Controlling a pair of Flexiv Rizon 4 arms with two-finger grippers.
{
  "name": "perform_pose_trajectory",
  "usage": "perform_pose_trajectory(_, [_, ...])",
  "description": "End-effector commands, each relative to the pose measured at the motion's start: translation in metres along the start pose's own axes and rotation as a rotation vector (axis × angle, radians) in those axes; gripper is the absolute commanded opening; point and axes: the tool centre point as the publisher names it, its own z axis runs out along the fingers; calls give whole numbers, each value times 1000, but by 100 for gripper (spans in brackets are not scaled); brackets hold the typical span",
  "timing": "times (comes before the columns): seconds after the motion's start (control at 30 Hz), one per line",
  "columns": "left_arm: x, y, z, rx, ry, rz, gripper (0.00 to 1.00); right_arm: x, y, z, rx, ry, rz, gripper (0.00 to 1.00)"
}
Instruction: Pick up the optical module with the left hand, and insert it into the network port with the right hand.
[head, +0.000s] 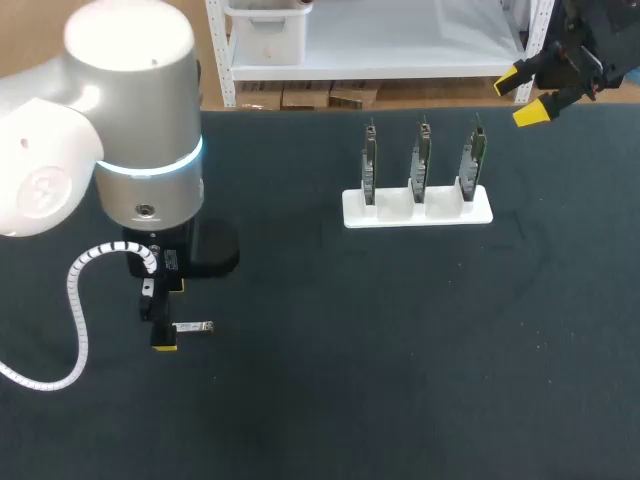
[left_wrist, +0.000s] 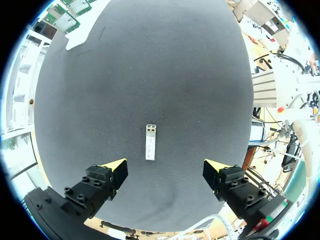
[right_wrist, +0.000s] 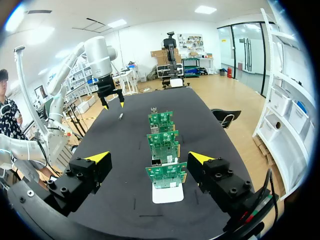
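Two pincers are standing released, fingers spread wide, gripping nothing. The left pincer (left_wrist: 165, 167) is hanging over the black table (head: 400, 350) toward its 8 o'clock area, with the small silver module (left_wrist: 150, 142) lying flat just ahead of its fingertips, touching neither. The right pincer (right_wrist: 149, 158) is hovering at 1 o'clock, facing three green boards (right_wrist: 162, 146) upright in a white stand (right_wrist: 167, 194).

Matt dark cloth table (left_wrist: 150, 75); shiny metal optical module (left_wrist: 150, 142).
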Motion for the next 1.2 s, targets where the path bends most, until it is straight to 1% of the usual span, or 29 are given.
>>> perform_pose_trajectory(0.03, [-9, 11, 11, 29, 20, -3, 100, 0, 2, 1, 5, 1, -1, 100])
perform_pose_trajectory(0.33, [-12, 14, 22, 20, 1, -8, 100, 0, 2, 1, 5, 1, -1, 100])
perform_pose_trajectory(0.53, [-11, 12, 26, 22, -12, -24, 100, 0, 2, 1, 5, 1, -1, 100])
perform_pose_trajectory(0.63, [-9, 10, 29, 23, -12, -35, 100, 0, 2, 1, 5, 1, -1, 100])
perform_pose_trajectory(0.67, [-9, 10, 31, 24, 3, -41, 100, 0, 2, 1, 5, 1, -1, 100])
perform_pose_trajectory(0.73, [-8, 11, 33, 18, -10, -37, 100, 0, 2, 1, 5, 1, -1, 100])
perform_pose_trajectory(0.83, [-8, 11, 36, 12, 4, -39, 100, 0, 2, 1, 5, 1, -1, 100])
perform_pose_trajectory(1.13, [-6, 17, 42, 17, 16, -50, 100, 0, 2, 1, 5, 1, -1, 100])
perform_pose_trajectory(1.17, [-4, 18, 41, 25, -17, -50, 100, 0, 2, 1, 5, 1, -1, 100])
perform_pose_trajectory(1.2, [-3, 19, 41, 32, -18, -56, 100, 0, 2, 1, 5, 1, -1, 100])
